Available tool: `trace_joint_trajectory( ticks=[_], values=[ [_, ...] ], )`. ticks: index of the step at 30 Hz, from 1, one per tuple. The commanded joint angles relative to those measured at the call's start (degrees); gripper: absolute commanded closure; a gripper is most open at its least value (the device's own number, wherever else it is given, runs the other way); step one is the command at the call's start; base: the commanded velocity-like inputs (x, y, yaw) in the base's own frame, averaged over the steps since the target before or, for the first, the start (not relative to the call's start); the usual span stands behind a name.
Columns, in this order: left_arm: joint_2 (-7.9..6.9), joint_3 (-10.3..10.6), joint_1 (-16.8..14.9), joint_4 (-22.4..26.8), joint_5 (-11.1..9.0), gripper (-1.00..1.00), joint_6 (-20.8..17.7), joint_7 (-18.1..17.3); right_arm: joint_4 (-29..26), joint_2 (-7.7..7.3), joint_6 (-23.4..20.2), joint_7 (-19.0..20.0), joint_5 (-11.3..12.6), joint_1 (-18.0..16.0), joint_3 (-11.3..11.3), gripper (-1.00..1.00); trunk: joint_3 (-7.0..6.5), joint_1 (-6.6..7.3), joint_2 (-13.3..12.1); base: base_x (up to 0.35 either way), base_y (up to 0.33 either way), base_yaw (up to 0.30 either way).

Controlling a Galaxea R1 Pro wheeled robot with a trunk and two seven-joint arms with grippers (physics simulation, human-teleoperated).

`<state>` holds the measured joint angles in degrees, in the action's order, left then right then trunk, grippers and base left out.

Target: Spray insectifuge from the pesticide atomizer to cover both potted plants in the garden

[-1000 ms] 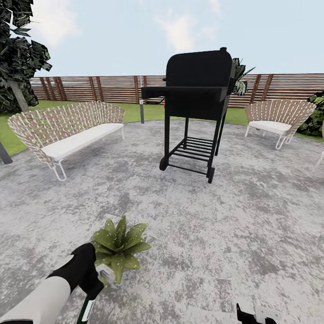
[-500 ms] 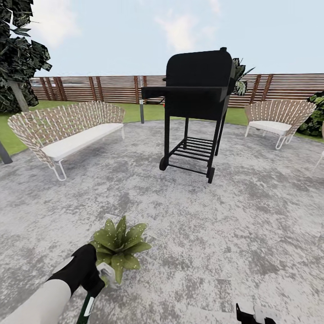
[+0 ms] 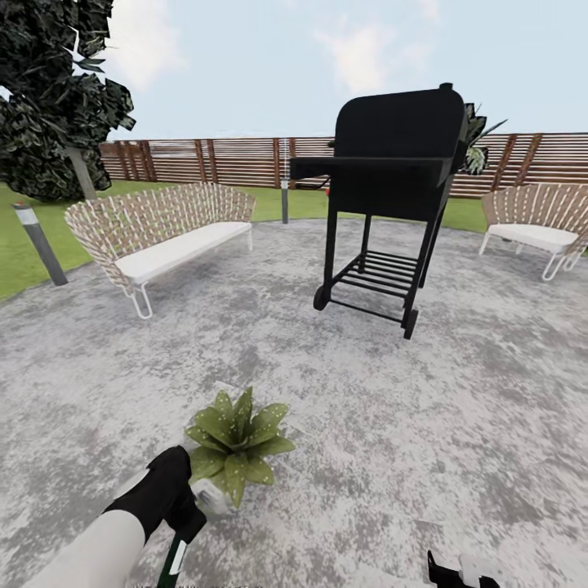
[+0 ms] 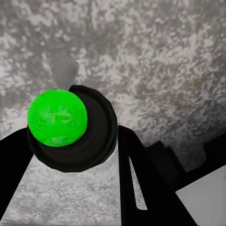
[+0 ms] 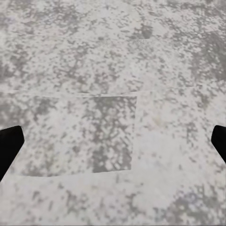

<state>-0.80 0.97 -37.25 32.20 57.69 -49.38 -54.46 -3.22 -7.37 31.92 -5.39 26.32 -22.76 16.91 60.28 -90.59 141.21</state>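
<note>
One potted plant [image 3: 238,441], a low rosette of pointed green leaves, stands on the grey patio in the near left of the head view. Whitish insectifuge specks [image 3: 233,463] dot its leaves. My left gripper [image 3: 181,516] is right beside the plant on its near-left side, shut on the pesticide atomizer [image 3: 173,562], whose dark green body hangs below the hand. In the left wrist view the atomizer's bright green end [image 4: 57,117] sits in a dark ring between the black fingers [image 4: 141,183]. My right gripper [image 3: 457,572] is low at the front right, open over bare paving [image 5: 113,117].
A black wheeled grill [image 3: 392,204] stands mid-patio. A woven bench [image 3: 163,233] is at the left and a woven chair [image 3: 539,216] at the right. A grey bollard lamp [image 3: 37,241] marks the lawn edge. The slatted fence [image 3: 212,159] runs behind.
The whole head view has shifted right, so the camera has turned left and the bollard lamp now shows. My left gripper still holds the atomizer beside the plant.
</note>
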Motion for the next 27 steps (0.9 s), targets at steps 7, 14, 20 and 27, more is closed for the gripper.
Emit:
trace_joint_trajectory(
  ticks=[7,14,20,27],
  values=[
    [1.01,-0.1,0.0,0.7,0.3,1.00,0.0,-0.2,0.0,-0.01,0.1,-0.3,0.2,0.0,0.5,-1.00,0.05,0.01,0.0,0.000,0.000,0.085],
    [1.83,-0.1,0.0,0.7,-0.4,1.00,0.0,-0.2,0.0,-0.01,0.1,-0.4,0.2,0.0,0.5,-1.00,0.05,0.01,0.0,0.000,0.000,0.133],
    [1.85,-0.2,0.0,0.7,-0.4,1.00,0.0,-0.2,0.0,-0.01,0.1,-0.4,0.2,0.0,0.5,-1.00,0.05,0.01,0.0,0.000,0.000,0.127],
    [1.85,-0.1,0.0,0.7,-0.4,1.00,0.0,-0.2,0.1,-0.44,0.1,-0.4,0.2,0.0,0.5,-1.00,0.05,0.01,0.0,0.000,-0.215,0.001]
  ],
)
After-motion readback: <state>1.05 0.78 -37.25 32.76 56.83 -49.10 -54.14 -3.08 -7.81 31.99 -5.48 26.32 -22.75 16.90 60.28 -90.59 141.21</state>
